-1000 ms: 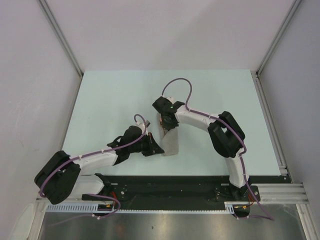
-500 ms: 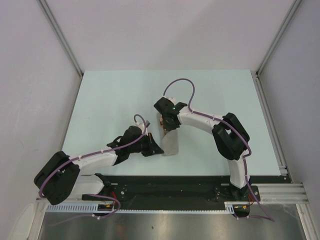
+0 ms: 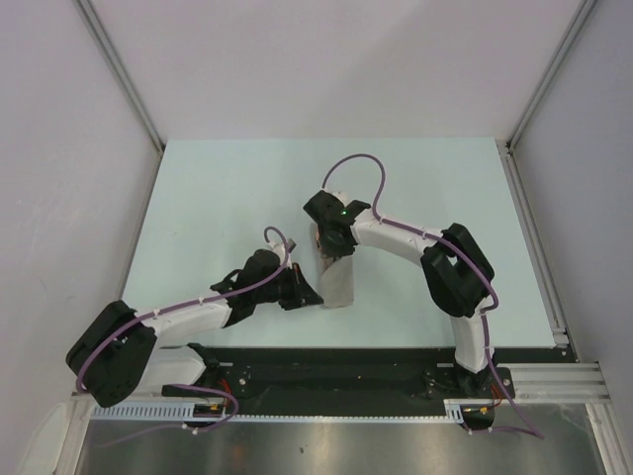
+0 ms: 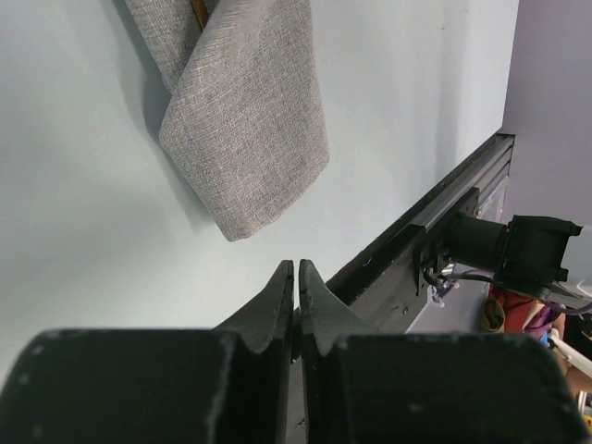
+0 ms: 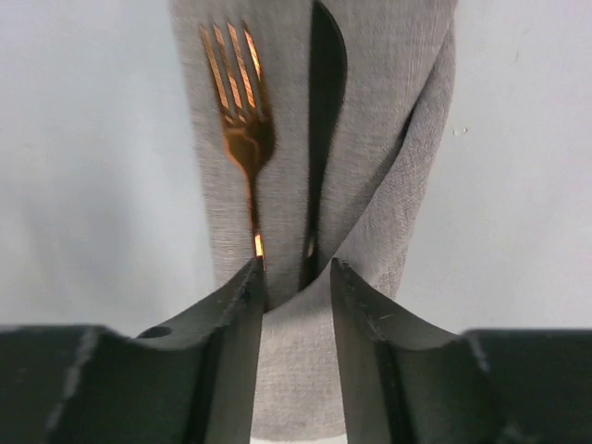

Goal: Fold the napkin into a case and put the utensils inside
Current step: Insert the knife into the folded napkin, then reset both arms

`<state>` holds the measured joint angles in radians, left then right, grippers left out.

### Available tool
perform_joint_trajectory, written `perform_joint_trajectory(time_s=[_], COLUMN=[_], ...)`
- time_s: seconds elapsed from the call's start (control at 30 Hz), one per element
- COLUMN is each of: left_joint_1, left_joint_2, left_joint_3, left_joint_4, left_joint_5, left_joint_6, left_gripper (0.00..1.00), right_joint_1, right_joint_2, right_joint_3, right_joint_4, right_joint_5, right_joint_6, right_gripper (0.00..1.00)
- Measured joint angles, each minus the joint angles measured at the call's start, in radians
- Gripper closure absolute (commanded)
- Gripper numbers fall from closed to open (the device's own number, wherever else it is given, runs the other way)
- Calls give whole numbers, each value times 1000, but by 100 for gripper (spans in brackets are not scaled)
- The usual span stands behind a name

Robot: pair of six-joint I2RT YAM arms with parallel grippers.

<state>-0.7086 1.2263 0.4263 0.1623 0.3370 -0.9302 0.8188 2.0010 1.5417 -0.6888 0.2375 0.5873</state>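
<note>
Here the case [image 3: 337, 284] lies on the bench [image 3: 218, 198], fork [image 5: 242, 120] and black knife [image 5: 325, 102] inside. The right fingers [image 5: 231, 319] stand parted over it, empty; the left fingers [image 4: 277, 298] are closed, empty, beside it.

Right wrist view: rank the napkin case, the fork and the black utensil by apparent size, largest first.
1. napkin case: clearly largest.
2-3. fork and black utensil: similar visible length, so not ranked. The black one runs off the top edge, and both lower ends are hidden.
</note>
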Motion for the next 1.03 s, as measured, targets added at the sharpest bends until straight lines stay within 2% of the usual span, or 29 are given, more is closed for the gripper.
perform_joint_trajectory(time_s=[0.27,0.3,0.4,0.5,0.57,0.6,0.63,0.67,0.9,1.03], left_joint_1=[0,-1,-13,-41,-67,-81,-95,-110,-187,-198], left_joint_2=[-85,-101,-172,-275,-359,-401,-441,-480,-657,-707], left_joint_3=[0,-1,-19,-64,-104,-125,-144,-161,-230,-230], left_joint_4=[-63,-70,-92,-101,-100,-99,-99,-97,-112,-128], left_joint_5=[-48,-53,-74,-82,-83,-84,-89,-92,-137,-166], left_joint_6=[34,42,61,77,78,78,77,75,39,32], left_gripper=[85,84,77,69,65,64,62,61,57,55], right_joint_1=[-5,-6,-9,-10,-16,-18,-19,-21,-29,-38], right_joint_2=[6,5,-36,-166,-323,-406,-489,-569,-1062,-1255], right_joint_3=[243,265,233,69,-116,-204,-291,-367,-809,-1006], right_joint_4=[-43,-45,-33,-10,18,28,37,37,100,197], right_joint_5=[3,7,13,9,-4,-10,-16,-18,-43,-103], right_joint_6=[-39,-43,-57,-64,-57,-50,-40,-26,81,127], right_gripper=[41,36,26,24,20,11,8,1,0,0])
